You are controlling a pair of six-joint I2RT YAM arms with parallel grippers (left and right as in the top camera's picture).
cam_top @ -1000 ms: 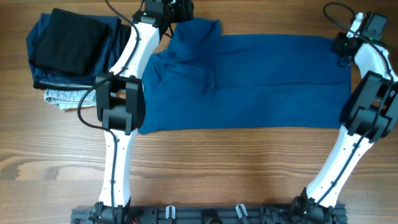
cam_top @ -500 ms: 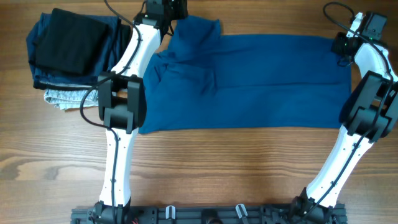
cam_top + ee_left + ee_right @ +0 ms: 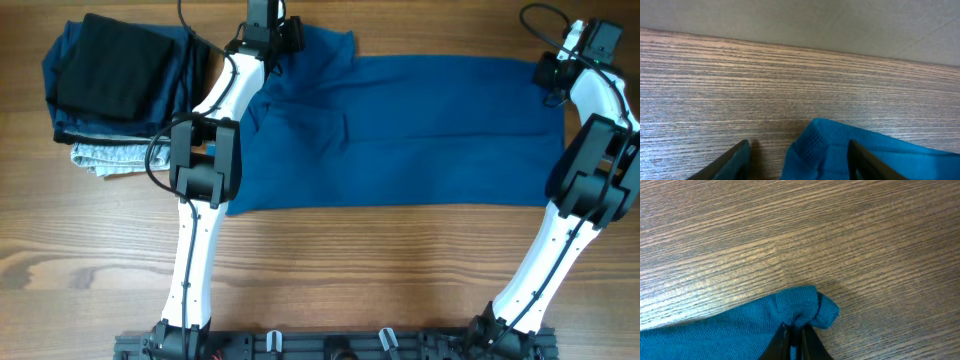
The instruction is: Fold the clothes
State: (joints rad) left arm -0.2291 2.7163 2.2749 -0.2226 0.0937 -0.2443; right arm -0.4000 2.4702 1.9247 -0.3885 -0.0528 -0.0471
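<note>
The clothes, a medium-blue T-shirt (image 3: 420, 130), lie spread flat across the far half of the wooden table. My left gripper (image 3: 272, 38) hovers at the shirt's top-left corner. In the left wrist view this gripper (image 3: 799, 156) is open, and a ribbed blue edge (image 3: 815, 142) of the shirt lies between the two dark fingertips (image 3: 740, 152), untouched by either. My right gripper (image 3: 548, 72) sits at the shirt's top-right corner. In the right wrist view it (image 3: 796, 330) is shut on a small bunch of the blue fabric (image 3: 805, 305).
A stack of folded garments lies at the far left: a black piece (image 3: 110, 65) on dark navy (image 3: 60, 70), with a light grey speckled piece (image 3: 100, 155) below. The table's far edge (image 3: 790, 44) runs just beyond the left gripper.
The left arm has shifted slightly right and its wrist has turned over the shirt's top-left corner. The right arm and the shirt have not moved.
</note>
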